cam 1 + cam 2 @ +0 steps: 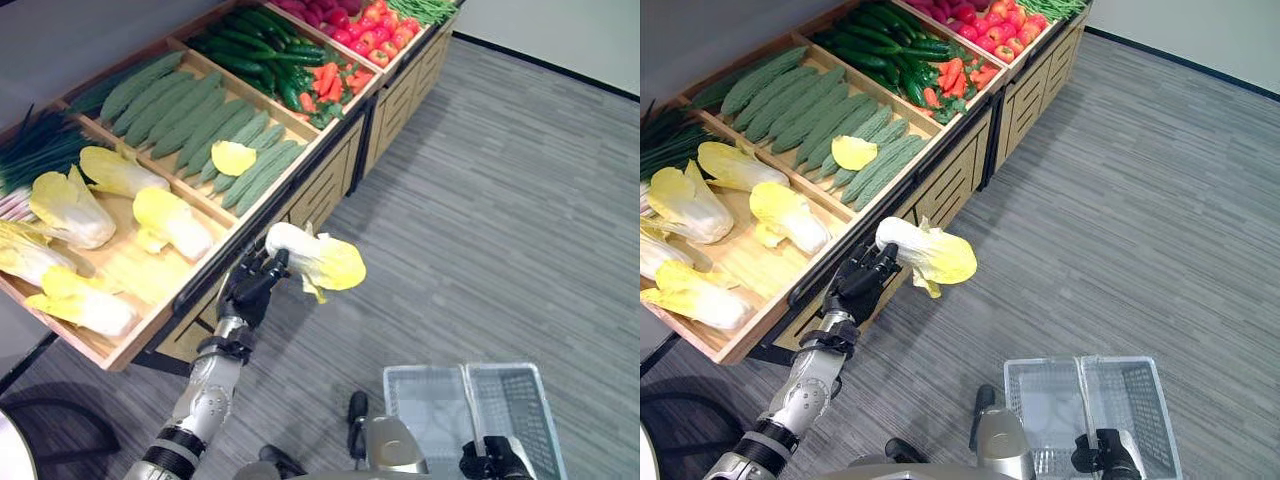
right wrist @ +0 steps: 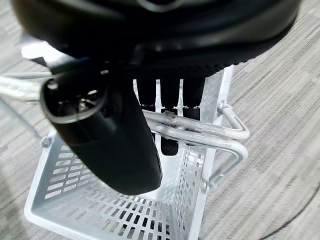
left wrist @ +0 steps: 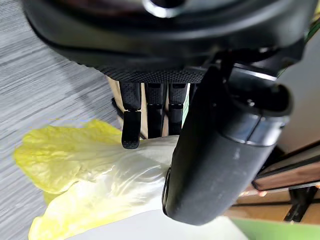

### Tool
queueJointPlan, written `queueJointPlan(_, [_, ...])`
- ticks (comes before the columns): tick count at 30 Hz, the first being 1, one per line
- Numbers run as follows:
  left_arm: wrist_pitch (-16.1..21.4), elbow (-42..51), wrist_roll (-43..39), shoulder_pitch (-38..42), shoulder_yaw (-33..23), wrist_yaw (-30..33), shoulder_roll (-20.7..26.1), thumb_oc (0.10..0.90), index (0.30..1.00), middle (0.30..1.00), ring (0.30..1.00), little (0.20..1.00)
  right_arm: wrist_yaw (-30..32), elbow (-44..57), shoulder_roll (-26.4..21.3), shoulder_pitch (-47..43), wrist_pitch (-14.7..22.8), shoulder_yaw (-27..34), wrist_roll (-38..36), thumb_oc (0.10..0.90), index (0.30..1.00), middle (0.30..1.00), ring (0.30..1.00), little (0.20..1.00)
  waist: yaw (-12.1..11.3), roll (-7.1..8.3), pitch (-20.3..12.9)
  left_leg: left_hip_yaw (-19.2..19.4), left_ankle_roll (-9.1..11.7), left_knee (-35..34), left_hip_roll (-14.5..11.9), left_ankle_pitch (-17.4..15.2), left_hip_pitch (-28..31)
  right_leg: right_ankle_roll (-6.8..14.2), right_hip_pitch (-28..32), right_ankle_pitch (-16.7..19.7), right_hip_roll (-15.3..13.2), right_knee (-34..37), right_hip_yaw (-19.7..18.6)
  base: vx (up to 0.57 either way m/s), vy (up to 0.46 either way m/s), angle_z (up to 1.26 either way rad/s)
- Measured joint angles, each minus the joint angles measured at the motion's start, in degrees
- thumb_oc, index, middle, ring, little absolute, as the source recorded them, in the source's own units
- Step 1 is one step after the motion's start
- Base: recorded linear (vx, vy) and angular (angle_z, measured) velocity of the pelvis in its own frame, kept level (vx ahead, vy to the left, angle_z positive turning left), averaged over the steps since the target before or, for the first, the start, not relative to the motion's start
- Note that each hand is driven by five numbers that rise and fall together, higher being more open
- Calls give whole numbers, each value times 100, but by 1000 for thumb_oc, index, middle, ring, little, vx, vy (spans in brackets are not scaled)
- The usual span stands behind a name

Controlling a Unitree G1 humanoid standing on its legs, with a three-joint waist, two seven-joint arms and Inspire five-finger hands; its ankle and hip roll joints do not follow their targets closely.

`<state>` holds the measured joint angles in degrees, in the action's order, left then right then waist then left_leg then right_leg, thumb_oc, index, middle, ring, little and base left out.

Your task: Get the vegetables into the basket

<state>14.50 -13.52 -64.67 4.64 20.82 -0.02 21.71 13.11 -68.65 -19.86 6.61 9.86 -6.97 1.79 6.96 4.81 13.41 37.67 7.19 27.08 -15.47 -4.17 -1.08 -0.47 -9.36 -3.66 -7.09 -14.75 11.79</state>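
Your left hand (image 1: 252,287) grips the cabbage (image 1: 318,258) at frame centre, fingers (image 3: 131,131) curled around it. The right wrist view shows your right hand (image 2: 107,132) clasping the basket (image 1: 1092,398) handles (image 2: 200,131), lower right.

Wooden produce stand (image 1: 330,165), grey carpet floor (image 1: 520,200)

- One napa cabbage (image 1: 318,259) held in the air
- Five napa cabbages (image 1: 70,208) lying in the nearest bin
- One basket (image 1: 1092,405)
- Two hands (image 1: 252,288)
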Motion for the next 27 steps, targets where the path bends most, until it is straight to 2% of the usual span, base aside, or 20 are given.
queueJointPlan(1, [3,22,3,2,51,-5,-34,400,300,300,300,300,13,-46,-75,-27,26,5,-4,400,300,300,300,300,-60,-53,-12,-406,172,419,-52,35,-165,-2,-14,15,53,23,-54,-13,252,-99])
queueJointPlan(2, [91,115,5,160,222,-43,-208,400,300,300,300,300,36,-370,-404,-413,22,-82,-34,400,300,300,300,300,-262,-97,30,-2629,129,61,829,-426,-830,24,-390,211,188,-46,-422,153,298,-100])
queueJointPlan(3, [95,134,4,240,223,-72,-311,400,300,300,300,300,42,-411,-473,-562,-5,-25,-49,400,300,300,300,300,-203,-143,79,-2911,-23,-361,905,-434,-1009,62,-499,257,348,-22,-569,213,346,-105])
queueJointPlan(4, [107,41,0,333,210,-74,-381,400,300,300,300,300,85,-495,-383,-686,-1,46,-55,400,300,300,300,300,-134,-48,134,-3269,-229,-842,892,-312,-1130,90,-515,234,475,137,-680,258,416,-159])
queueJointPlan(5, [141,-91,-10,482,244,-77,-405,400,300,300,300,300,128,-778,-385,-1075,-15,51,-56,400,300,300,300,300,-370,-35,316,-4156,-282,-2050,736,-29,-1038,304,-358,180,698,857,-1121,295,542,-190])
queueJointPlan(6, [142,-71,-21,504,243,-73,-432,400,300,300,300,300,141,-815,-482,-1177,-29,55,-56,400,300,300,300,300,-539,-231,388,-4513,-136,-2281,405,18,-982,95,-623,159,946,164,-1211,226,425,-197])
queueJointPlan(7, [139,-34,-21,518,329,-110,-304,400,300,300,300,300,160,-788,-548,-1104,-53,58,-59,400,300,300,300,300,-521,-144,418,-4814,94,-2358,371,18,-906,129,-521,-202,775,-451,-1403,183,515,-102])
queueJointPlan(8, [130,-73,-108,565,329,-150,-341,400,300,300,300,300,183,-779,-689,-1145,-51,202,-49,400,300,300,300,300,-434,-302,637,-4643,42,-2079,333,18,-869,94,-529,-212,808,-582,-1467,110,420,-76])
queueJointPlan(11, [120,-39,-112,627,435,-169,-224,400,300,300,300,300,251,-587,-852,-1060,-95,261,-49,400,300,300,300,300,-399,-224,663,-3957,-323,-1753,860,246,-988,321,-754,-109,397,-499,-2123,59,264,-80])
queueJointPlan(12, [123,-37,-113,639,429,-173,-241,400,300,300,300,300,238,-539,-880,-999,-157,283,-50,400,300,300,300,300,-373,-280,636,-3809,-320,-1812,949,399,-965,426,-751,-58,245,-401,-2197,45,229,-53])
queueJointPlan(13, [141,22,-110,649,419,-183,-218,400,300,300,300,300,226,-553,-785,-829,-238,257,-49,400,300,300,300,300,-321,-207,640,-3519,-393,-1826,1233,493,-876,532,-643,64,-72,-34,-2315,47,234,-71])
queueJointPlan(14, [170,63,-110,645,414,-210,-132,400,300,300,300,300,211,-561,-703,-761,-247,217,-49,400,300,300,300,300,-433,-152,629,-3279,-501,-1898,1344,456,-816,420,-611,111,-331,278,-2176,39,270,-84])
queueJointPlan(15, [184,92,-110,639,359,-226,-44,400,300,300,300,300,180,-552,-635,-739,-249,168,-43,400,300,300,300,300,-477,-159,627,-3140,-585,-1913,1357,412,-831,438,-556,179,-502,433,-1939,41,257,-85])
queueJointPlan(16, [190,95,-111,640,290,-226,73,400,300,300,300,300,183,-525,-508,-707,-252,156,-43,400,300,300,300,300,-464,-125,624,-2991,-706,-1843,1384,365,-845,245,-454,479,-637,562,-1458,27,177,-81])
queueJointPlan(17, [194,92,-109,590,192,-232,198,400,300,300,300,300,174,-475,-376,-671,-267,156,-36,400,300,300,300,300,-548,-25,603,-2749,-801,-1927,1382,373,-725,245,-437,1174,-810,563,-549,31,99,-90])
queueJointPlan(18, [210,35,-113,545,88,-228,246,400,300,300,300,300,175,-475,-295,-663,-269,152,-37,400,300,300,300,300,-621,2,594,-2563,-828,-2036,1369,354,-589,316,-430,1364,-886,609,-62,27,44,-84])
queueJointPlan(20, [236,-24,-110,519,-31,-229,240,400,300,300,300,300,184,-390,-203,-472,-203,134,-38,400,300,300,300,300,-524,-50,511,-2539,-850,-2109,1418,314,-508,518,-343,1255,-900,568,49,65,26,-33])
queueJointPlan(23, [261,-7,-107,371,-71,-240,230,400,300,300,300,300,97,-551,-180,-307,-246,134,-38,400,300,300,300,300,-587,38,386,-2396,-824,-2295,1510,327,-310,754,-110,1176,-895,844,-395,71,-7,-17])
queueJointPlan(24, [261,1,-106,255,-70,-240,255,400,300,300,300,300,95,-577,-186,-266,-249,135,-38,400,300,300,300,300,-603,91,314,-2345,-787,-2364,1521,338,-257,801,-22,1121,-874,1033,-423,40,-24,-15])
queueJointPlan(27, [226,2,-104,113,-54,-241,160,400,300,300,300,300,96,-612,-242,-292,-248,158,-39,400,300,300,300,300,-582,34,266,-2323,-663,-2573,1417,547,-177,801,28,1125,-714,1194,-389,55,-76,-12])
